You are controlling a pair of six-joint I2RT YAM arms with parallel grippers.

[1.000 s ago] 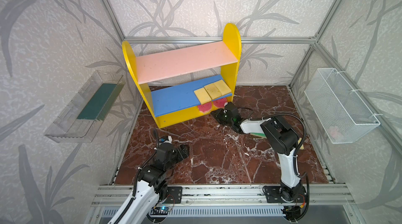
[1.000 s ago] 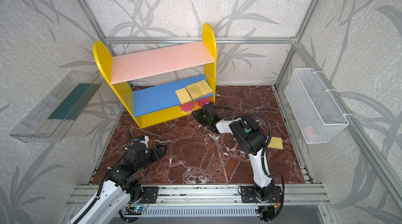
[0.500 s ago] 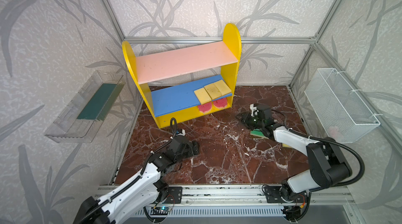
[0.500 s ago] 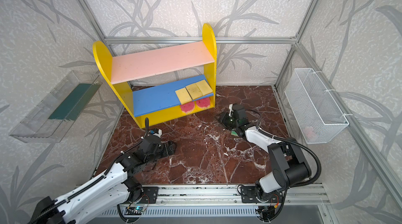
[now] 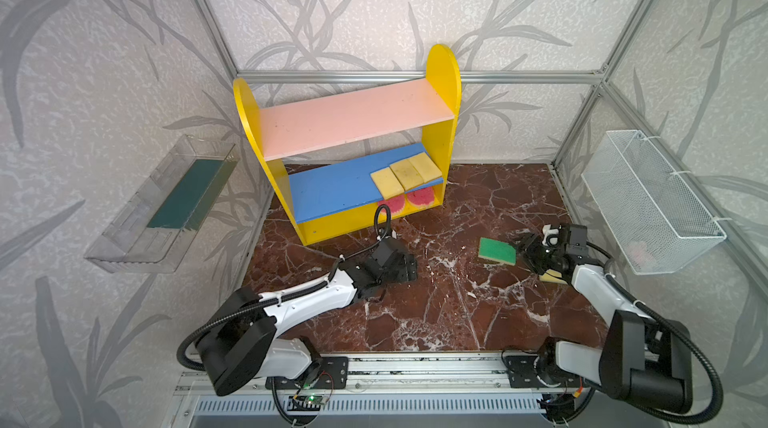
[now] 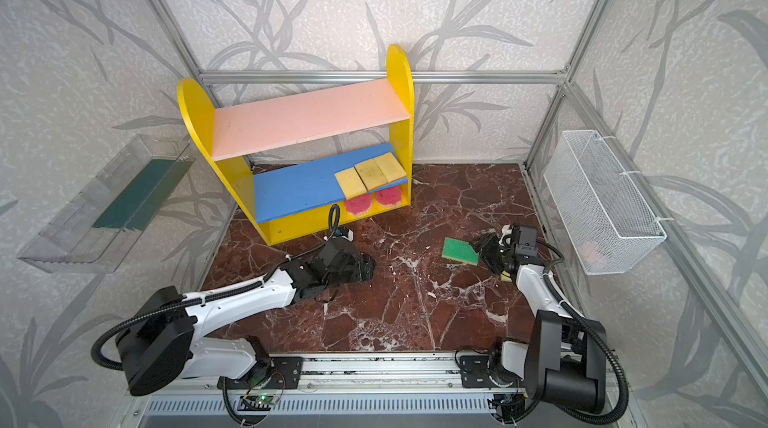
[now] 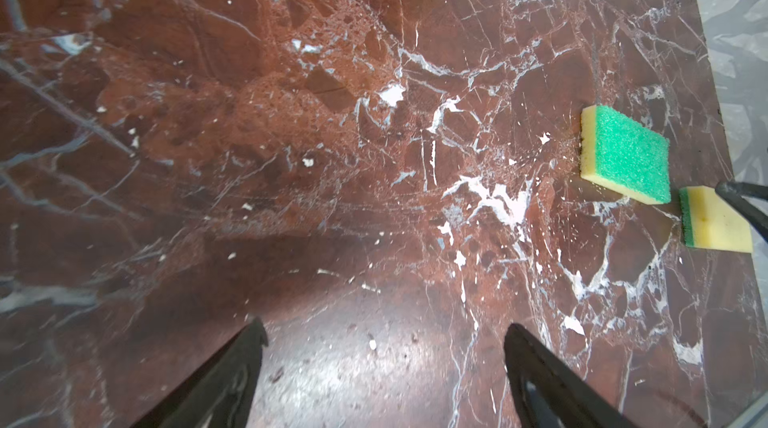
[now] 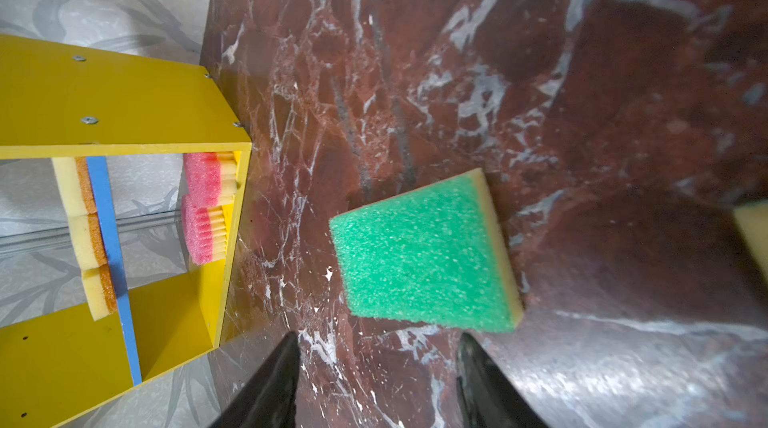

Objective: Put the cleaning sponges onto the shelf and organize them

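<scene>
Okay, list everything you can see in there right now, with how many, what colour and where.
Shelf: one, yellow sides, pink top board, blue middle board; at the back of the floor.
Yellow sponges: three, in a row on the blue board's right end.
Pink sponges: two, on the yellow base under them.
Green-topped sponge: one, flat on the floor, right side.
Second floor sponge: one, yellow face up, green beneath; beside the green-topped one.
Clear tray: one, left wall, dark green sheet inside.
Wire basket: one, white, right wall; something pinkish inside, unclear.
Left end effector: open, empty, above bare floor.
Right end effector: open, empty, beside the green-topped sponge.
</scene>
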